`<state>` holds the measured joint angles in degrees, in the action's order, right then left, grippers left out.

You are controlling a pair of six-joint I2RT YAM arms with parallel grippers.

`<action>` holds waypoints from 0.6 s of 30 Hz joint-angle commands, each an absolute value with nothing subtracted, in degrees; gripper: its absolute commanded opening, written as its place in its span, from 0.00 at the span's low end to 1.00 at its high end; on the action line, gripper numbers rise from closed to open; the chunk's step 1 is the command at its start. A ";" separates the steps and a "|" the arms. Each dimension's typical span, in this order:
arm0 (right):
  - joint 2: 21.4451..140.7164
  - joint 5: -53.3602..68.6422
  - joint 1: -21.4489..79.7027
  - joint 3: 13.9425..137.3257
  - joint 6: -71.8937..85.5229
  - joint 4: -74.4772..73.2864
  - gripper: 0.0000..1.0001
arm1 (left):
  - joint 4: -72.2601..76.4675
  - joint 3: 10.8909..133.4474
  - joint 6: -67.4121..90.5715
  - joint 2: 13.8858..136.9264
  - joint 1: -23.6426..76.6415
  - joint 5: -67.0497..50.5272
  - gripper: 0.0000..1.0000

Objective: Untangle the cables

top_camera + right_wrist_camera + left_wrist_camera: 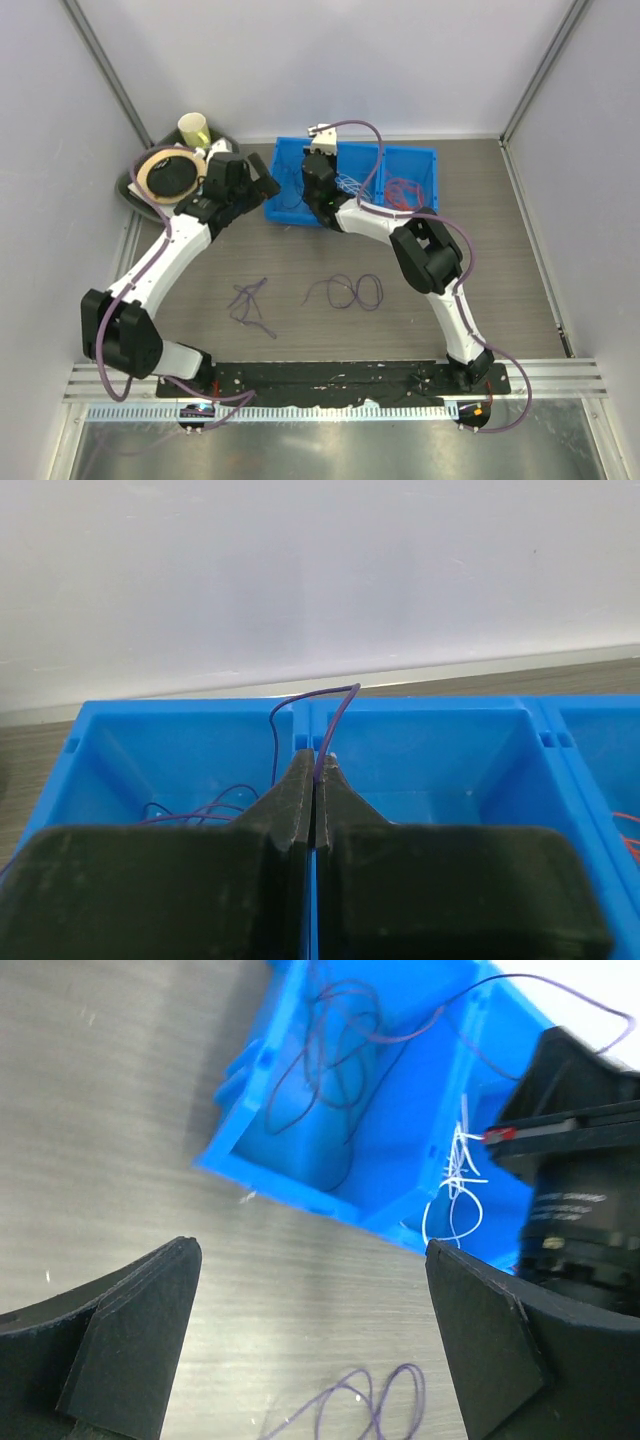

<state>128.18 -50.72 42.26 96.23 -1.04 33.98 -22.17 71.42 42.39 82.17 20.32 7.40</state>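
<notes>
Right wrist: right hand pinched on purple cable above blue bin.

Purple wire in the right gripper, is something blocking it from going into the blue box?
Nothing visible does. The right gripper pinches the purple wire right over the blue box, above the wall between two compartments.

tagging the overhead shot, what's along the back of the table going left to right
brown roll → purple cables in the blue bin → white cables → red cables
</notes>
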 commanded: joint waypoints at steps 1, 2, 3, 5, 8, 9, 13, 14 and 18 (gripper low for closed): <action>128.66 -51.24 42.89 102.56 -4.22 32.44 0.01 | -27.51 64.70 56.49 75.87 20.57 12.39 1.00; 129.63 -51.24 43.06 103.79 -4.39 31.74 0.01 | -27.07 61.29 57.73 74.81 20.57 12.13 1.00; 131.47 -49.67 43.07 106.15 -4.92 30.08 0.01 | -26.90 59.95 58.79 73.49 20.57 12.39 1.00; 133.06 -47.91 43.07 108.27 -5.19 28.40 0.01 | -28.29 56.27 61.25 70.24 20.65 13.44 1.00; 135.52 -46.32 43.07 110.74 -4.66 25.58 0.01 | -30.84 52.04 62.22 66.54 20.57 14.41 1.00; 135.70 -45.71 43.07 110.83 -3.61 24.36 0.01 | -31.81 51.16 62.40 65.92 20.65 14.76 1.00; 134.83 -38.69 43.24 109.78 -0.54 20.66 0.06 | -36.29 48.00 62.32 63.55 20.57 14.77 1.00; 134.65 -37.71 43.24 109.86 -0.09 19.35 0.09 | -37.08 47.81 62.31 63.02 20.57 14.77 1.00; 131.06 -36.21 43.33 109.52 3.51 12.15 0.34 | -39.11 45.71 61.70 61.44 20.57 16.08 1.00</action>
<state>136.03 -39.72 42.85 108.64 -0.71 18.09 -35.88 47.11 61.19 63.61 20.49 13.45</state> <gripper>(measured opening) 0.229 0.996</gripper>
